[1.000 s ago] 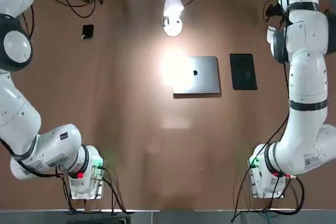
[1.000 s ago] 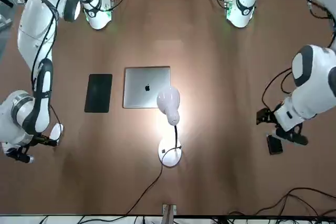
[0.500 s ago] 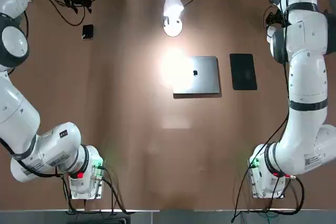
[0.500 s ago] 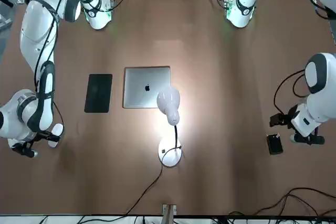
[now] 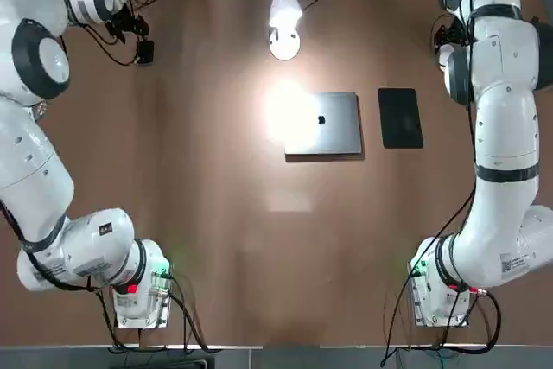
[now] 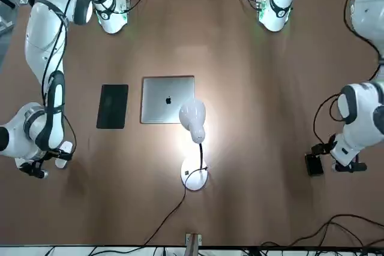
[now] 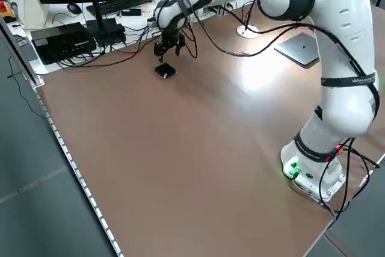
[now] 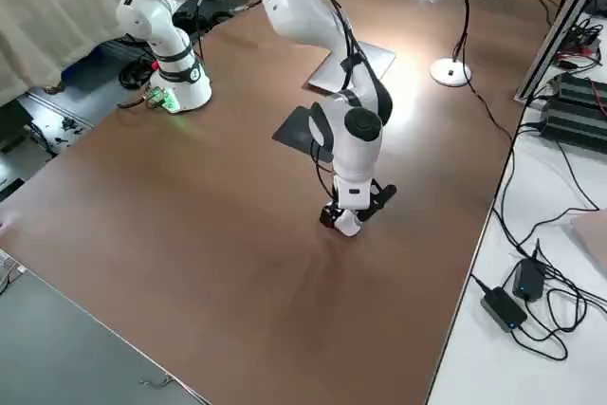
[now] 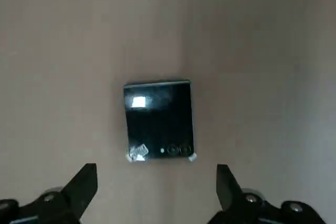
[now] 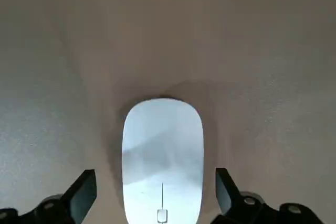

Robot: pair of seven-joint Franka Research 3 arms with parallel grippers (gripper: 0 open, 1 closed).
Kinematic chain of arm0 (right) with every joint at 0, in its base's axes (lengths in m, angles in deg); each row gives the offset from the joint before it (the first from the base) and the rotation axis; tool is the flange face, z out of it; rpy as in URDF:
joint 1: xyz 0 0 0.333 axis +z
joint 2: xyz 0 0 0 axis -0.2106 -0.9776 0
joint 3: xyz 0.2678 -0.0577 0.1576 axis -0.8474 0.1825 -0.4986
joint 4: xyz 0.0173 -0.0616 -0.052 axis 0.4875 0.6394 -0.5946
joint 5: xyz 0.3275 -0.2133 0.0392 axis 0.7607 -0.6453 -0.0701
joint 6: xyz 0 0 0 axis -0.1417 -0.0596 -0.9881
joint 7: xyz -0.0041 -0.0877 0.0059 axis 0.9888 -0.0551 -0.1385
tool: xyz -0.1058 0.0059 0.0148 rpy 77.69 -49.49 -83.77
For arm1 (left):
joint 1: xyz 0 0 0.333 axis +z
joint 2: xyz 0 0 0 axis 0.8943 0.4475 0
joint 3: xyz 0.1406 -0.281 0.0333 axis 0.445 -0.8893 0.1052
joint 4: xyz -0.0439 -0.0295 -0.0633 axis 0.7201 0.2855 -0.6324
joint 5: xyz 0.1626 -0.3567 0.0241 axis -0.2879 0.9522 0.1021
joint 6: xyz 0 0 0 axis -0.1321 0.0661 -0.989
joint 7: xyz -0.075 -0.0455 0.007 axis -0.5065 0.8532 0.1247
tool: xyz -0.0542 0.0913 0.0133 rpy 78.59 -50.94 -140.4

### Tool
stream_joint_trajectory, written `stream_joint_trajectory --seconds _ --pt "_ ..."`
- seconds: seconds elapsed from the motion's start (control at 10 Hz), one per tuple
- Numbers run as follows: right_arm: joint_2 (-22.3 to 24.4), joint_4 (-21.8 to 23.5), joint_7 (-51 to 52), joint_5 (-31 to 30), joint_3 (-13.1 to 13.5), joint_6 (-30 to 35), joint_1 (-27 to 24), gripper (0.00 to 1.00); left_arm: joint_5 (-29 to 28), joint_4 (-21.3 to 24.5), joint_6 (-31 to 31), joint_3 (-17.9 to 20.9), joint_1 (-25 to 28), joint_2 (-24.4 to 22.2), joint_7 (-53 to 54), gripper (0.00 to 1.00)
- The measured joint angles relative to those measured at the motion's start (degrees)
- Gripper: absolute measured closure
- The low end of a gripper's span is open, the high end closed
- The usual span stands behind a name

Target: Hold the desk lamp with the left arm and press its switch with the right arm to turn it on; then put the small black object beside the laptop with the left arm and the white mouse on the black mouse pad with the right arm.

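The desk lamp (image 5: 284, 15) stands lit at the table's far edge, with no gripper near it. The small black object (image 9: 158, 120) lies flat at the far left (image 5: 144, 51). My left gripper (image 9: 156, 179) hovers open just above and beside it, touching nothing. The white mouse (image 10: 163, 156) rests on the table at the far right. My right gripper (image 10: 156, 184) is open, its fingers (image 10: 84, 188) standing either side of the mouse without gripping it. The silver laptop (image 5: 324, 123) and the black mouse pad (image 5: 400, 117) lie side by side mid-table.
The lamp's cable (image 6: 165, 217) runs off the far edge. Cables, a keyboard and black boxes (image 7: 63, 37) crowd the bench beyond the table. Both arm bases (image 5: 138, 291) sit at the near edge.
The left arm has swung its wrist round and settled over the small black object. The right gripper has come down closer around the white mouse.
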Motion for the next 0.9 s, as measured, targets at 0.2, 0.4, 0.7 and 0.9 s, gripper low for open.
stream_joint_trajectory --seconds 0.2,0.4,0.7,0.9 --pt "-0.1 0.05 0.01 0.0 -0.24 -0.71 -0.12 0.05 3.22 -1.77 -0.32 3.66 -3.15 2.98 0.02 0.0" --pt "-0.31 0.06 0.03 0.0 -0.66 -0.96 -0.2 0.14 5.79 -3.16 -1.01 7.45 -5.2 4.85 0.41 0.0" --pt "-0.47 0.06 1.31 0.0 -0.75 -1.19 -0.28 0.31 6.35 -5.62 -1.01 7.98 -5.21 7.46 1.29 0.0" --pt "-0.47 0.05 2.21 0.0 -0.74 -1.29 -0.74 0.37 7.64 -7.08 -1.01 7.98 -5.35 9.01 1.32 0.0"
